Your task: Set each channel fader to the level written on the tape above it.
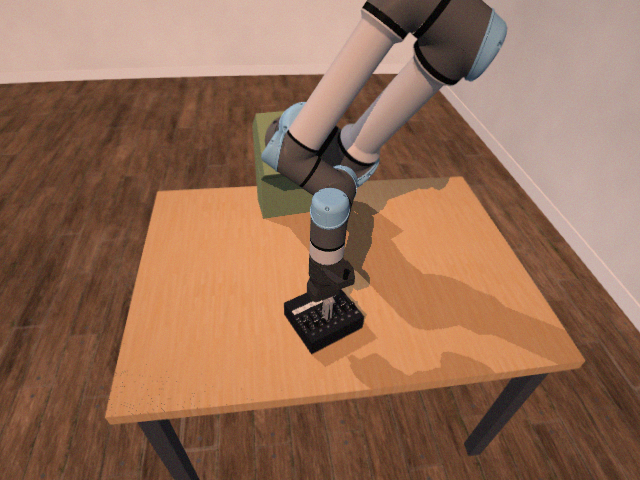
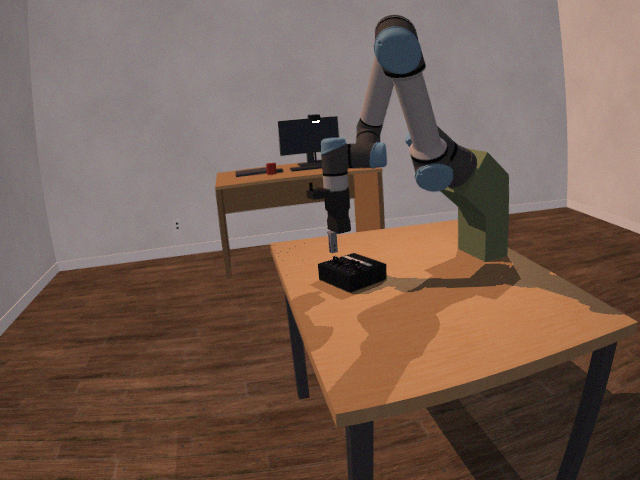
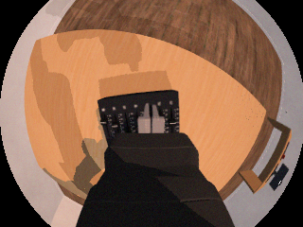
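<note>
The black lighting desk [image 1: 336,331] [image 2: 369,273] [image 3: 120,106] stands on its feet on the wooden table [image 1: 206,289] [image 2: 465,320] [image 3: 215,120]. A white tape strip [image 1: 299,310] [image 2: 368,261] runs along one edge of its top, with rows of small dark fader caps [image 1: 330,319] beside it. The writing and cap positions are too small to read. My gripper [image 1: 327,311] [image 2: 332,246] [image 3: 150,112] points straight down just above the desk's top. Its fingers are nearly shut, with nothing between them. The wrist view shows the fingertips over the middle of the fader rows.
The arm's green base block [image 1: 273,201] [image 2: 483,211] stands at the table's far edge. A second desk [image 2: 289,188] with a monitor [image 2: 307,135], a keyboard and a red cup [image 2: 270,167] stands by the back wall, away from the table.
</note>
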Robot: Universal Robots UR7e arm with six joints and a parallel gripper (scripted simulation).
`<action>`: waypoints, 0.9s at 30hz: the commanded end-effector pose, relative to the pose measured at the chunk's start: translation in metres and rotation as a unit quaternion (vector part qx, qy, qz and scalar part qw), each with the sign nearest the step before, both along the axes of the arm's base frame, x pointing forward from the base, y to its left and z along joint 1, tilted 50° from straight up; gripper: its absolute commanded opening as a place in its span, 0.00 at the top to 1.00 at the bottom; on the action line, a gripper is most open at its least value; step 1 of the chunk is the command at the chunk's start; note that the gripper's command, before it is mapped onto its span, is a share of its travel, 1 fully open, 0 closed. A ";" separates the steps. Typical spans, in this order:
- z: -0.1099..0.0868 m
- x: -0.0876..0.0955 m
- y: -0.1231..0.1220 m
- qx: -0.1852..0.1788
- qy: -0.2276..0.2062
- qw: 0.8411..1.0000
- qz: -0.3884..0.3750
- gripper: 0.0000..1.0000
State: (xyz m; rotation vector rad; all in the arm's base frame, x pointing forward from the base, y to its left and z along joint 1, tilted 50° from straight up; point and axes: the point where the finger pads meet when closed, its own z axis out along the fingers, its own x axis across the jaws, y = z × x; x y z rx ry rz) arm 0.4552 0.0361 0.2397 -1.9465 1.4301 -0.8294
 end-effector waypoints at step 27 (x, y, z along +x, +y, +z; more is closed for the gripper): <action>0.000 -0.001 0.004 -0.038 -0.005 0.999 0.033 1.00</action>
